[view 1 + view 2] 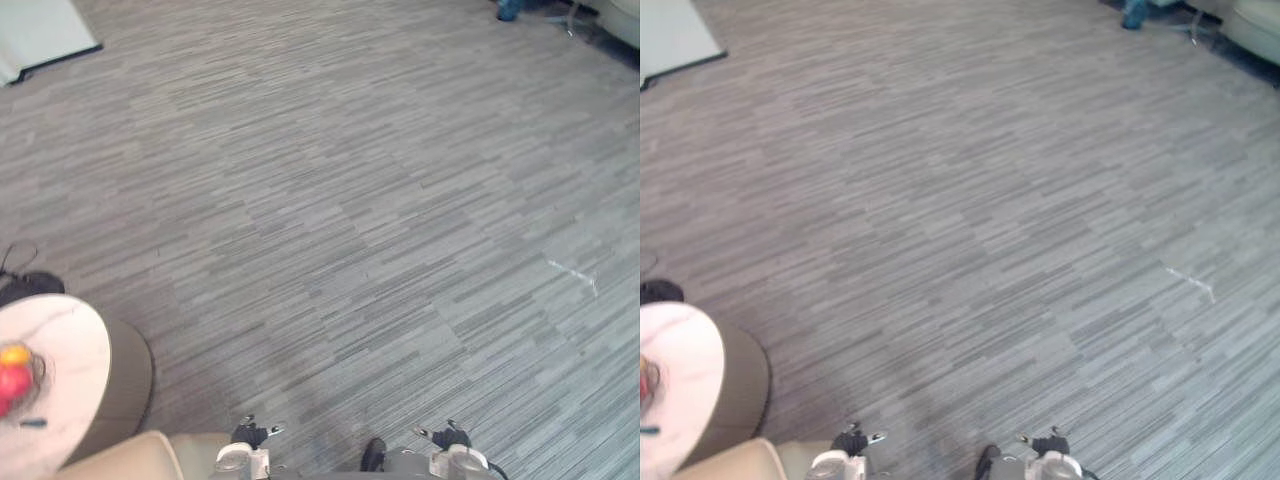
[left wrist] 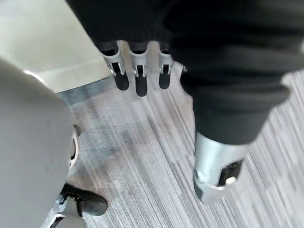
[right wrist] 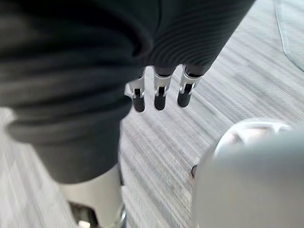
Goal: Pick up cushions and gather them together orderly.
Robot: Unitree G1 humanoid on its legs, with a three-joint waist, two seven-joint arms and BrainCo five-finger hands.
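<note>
Hanging straight-fingered and empty, the left hand [image 2: 137,78] and right hand [image 3: 159,95] hold nothing; a beige pad [image 1: 125,460], perhaps a cushion, lies at seven o'clock beside the round desk [image 1: 60,340]. Probably soft and light: pinch one edge

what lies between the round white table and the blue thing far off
Bare grey carpet only, in the left eye view, from table to blue thing.
</note>
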